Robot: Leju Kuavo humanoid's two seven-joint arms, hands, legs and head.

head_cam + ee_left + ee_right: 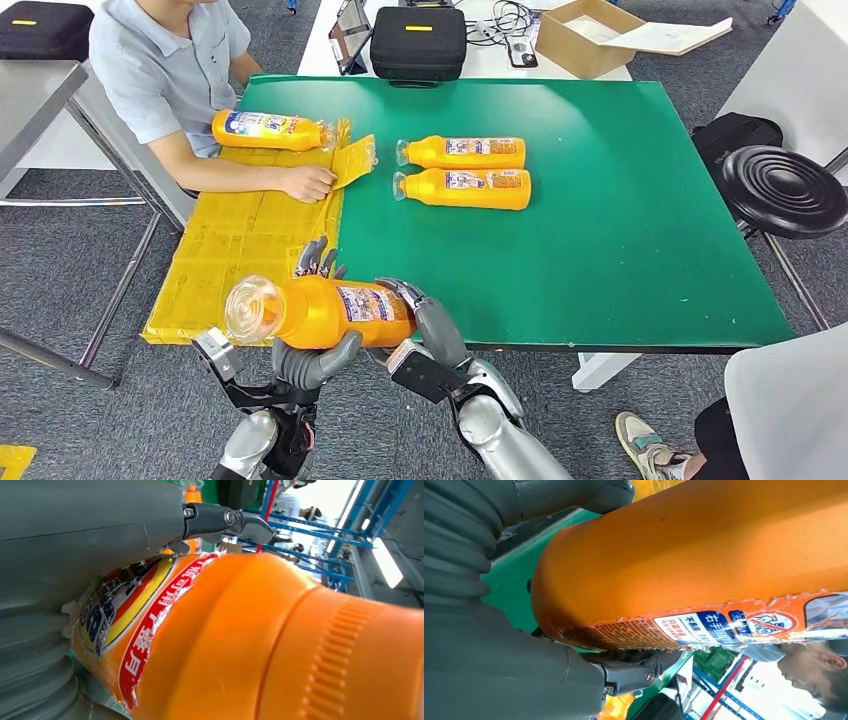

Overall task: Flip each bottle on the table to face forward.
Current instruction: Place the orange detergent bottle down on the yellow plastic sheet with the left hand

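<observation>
An orange bottle with a clear cap pointing left is held lying sideways above the front left corner of the green table. My left hand is open around it near the neck, fingers over the far side and thumb underneath. My right hand grips its base end. Up close, the bottle lies against my left hand, and its back label shows on the bottle in my right hand. Two more orange bottles lie side by side mid-table, caps to the left.
A third bottle lies on the yellow mat at the left, where a seated person rests a hand. A black case and a cardboard box stand behind the table. A black stool is at the right.
</observation>
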